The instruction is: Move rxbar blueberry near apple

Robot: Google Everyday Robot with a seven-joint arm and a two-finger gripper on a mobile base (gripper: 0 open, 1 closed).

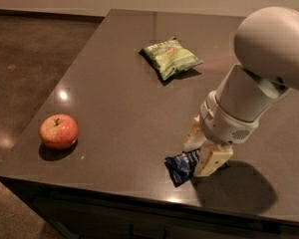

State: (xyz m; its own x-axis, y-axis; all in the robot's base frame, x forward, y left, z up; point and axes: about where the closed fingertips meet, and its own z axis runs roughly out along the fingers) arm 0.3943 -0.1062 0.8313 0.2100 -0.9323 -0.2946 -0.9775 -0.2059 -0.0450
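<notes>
Camera view: hand low over the worktop, right at one end of the rxbar blueberry; whether it grips, I cannot tell. Light, thin and crinkly, likely slippery: pinch across its width. The apple lies well apart from the hand.

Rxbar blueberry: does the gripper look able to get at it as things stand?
Probably yes. The gripper is down at one end of the rxbar blueberry, fingers closing, with that end between them; the apple and green chip bag lie well away.
</notes>
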